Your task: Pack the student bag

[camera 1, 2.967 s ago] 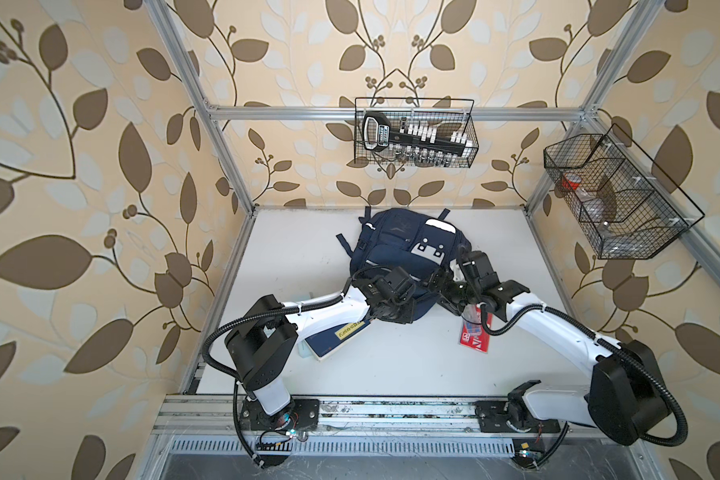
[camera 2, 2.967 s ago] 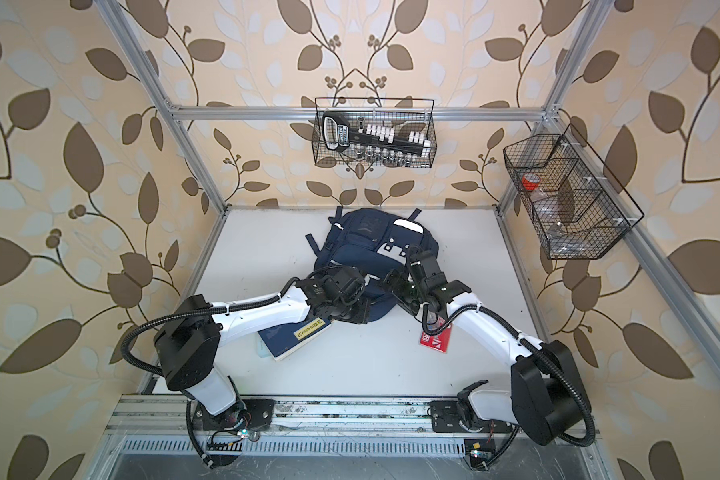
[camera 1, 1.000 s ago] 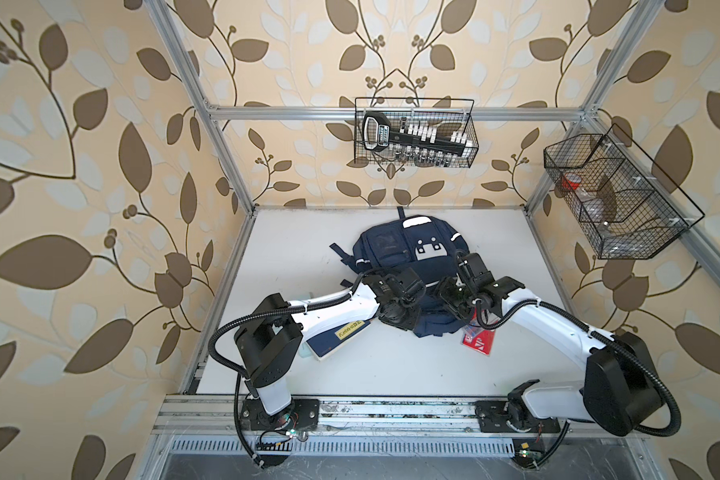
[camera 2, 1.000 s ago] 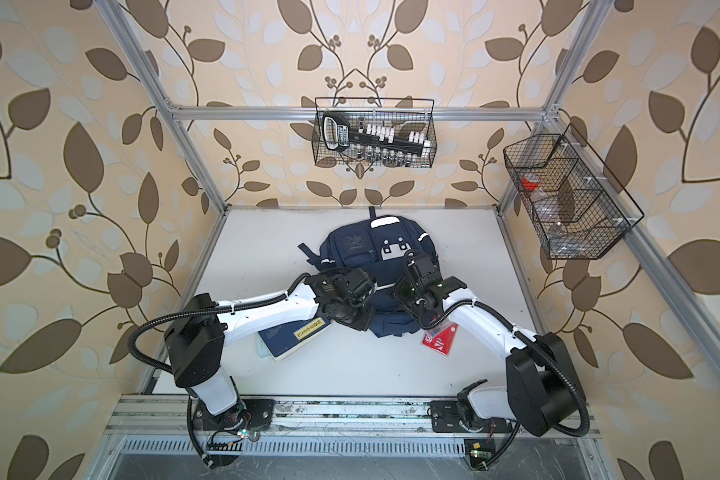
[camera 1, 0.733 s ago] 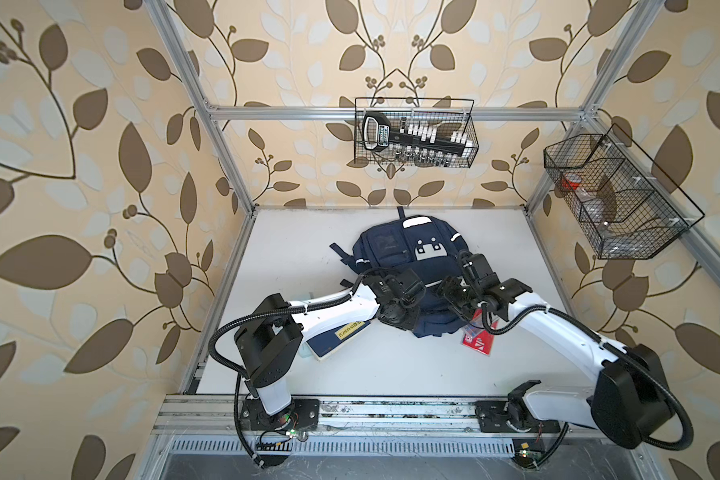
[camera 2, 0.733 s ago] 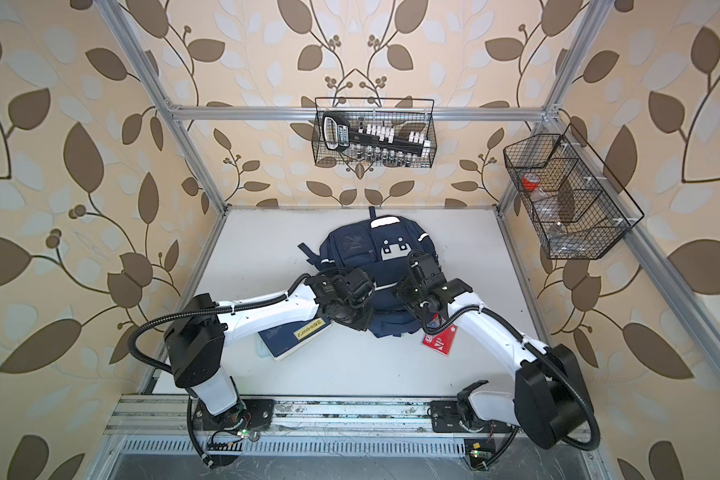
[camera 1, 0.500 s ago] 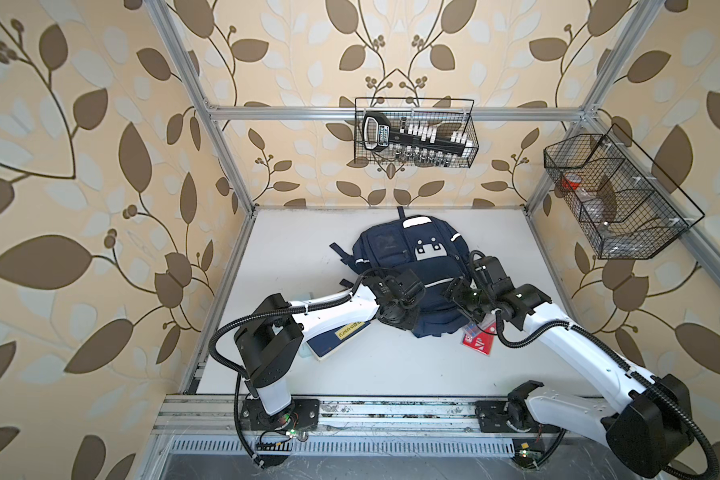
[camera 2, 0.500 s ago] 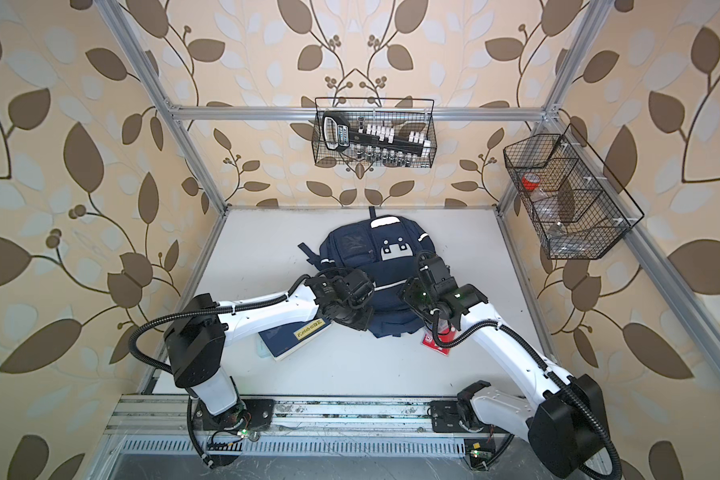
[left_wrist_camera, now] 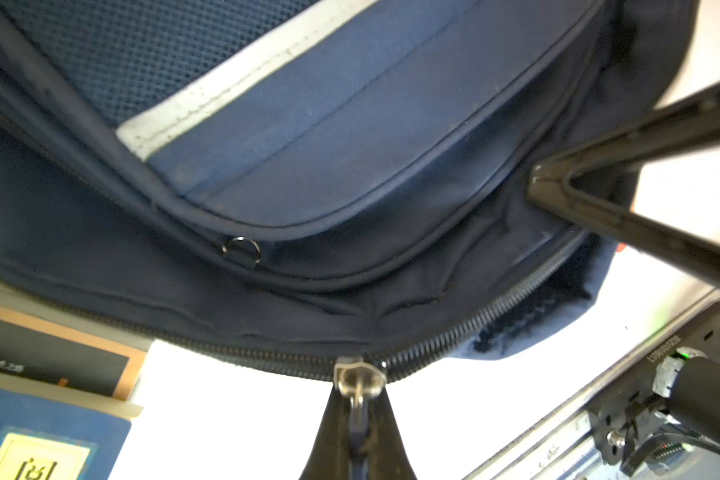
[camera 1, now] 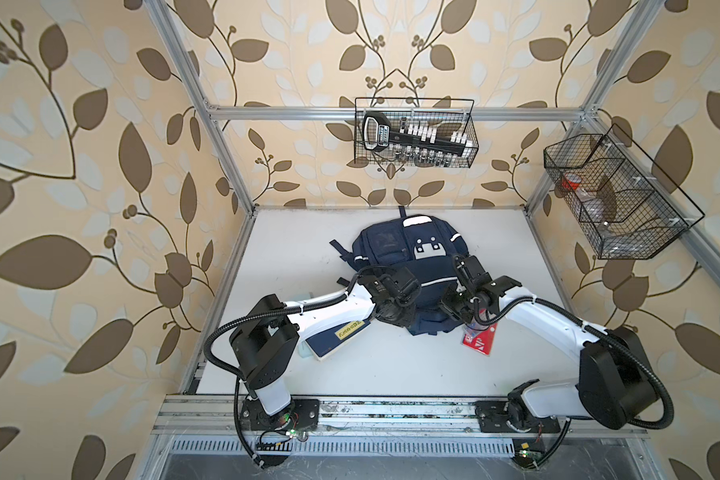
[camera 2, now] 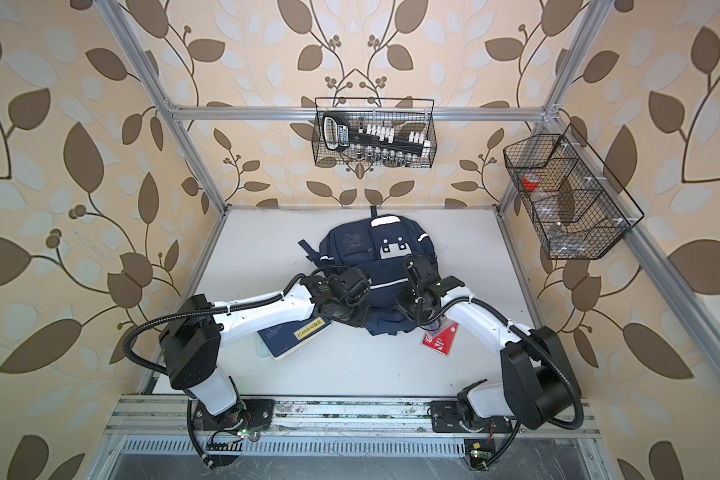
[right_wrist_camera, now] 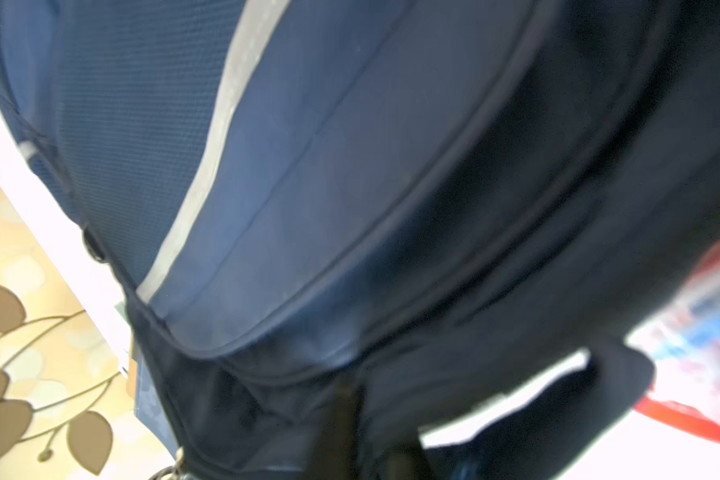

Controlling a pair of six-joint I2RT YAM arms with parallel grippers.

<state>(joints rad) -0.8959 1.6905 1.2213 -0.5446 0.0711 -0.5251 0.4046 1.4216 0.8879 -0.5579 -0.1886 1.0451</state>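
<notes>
The navy student bag lies flat mid-table in both top views, white patch up, its near end towards the arms. My left gripper sits at the bag's near-left edge. In the left wrist view it is shut on the metal zipper pull of the main zipper. My right gripper is at the near-right edge, shut, its fingertips pinching the bag's fabric beside the zipper. The right wrist view is blurred and shows mostly bag fabric around my right gripper.
A navy book with a yellow label lies partly under the left arm, and a red packet lies under the right wrist. Wire baskets hang on the back wall and the right wall. The frame rail runs along the near edge.
The right gripper came down a little at the bag's near-right edge and shut on the fabric. The left gripper kept hold of the zipper pull.
</notes>
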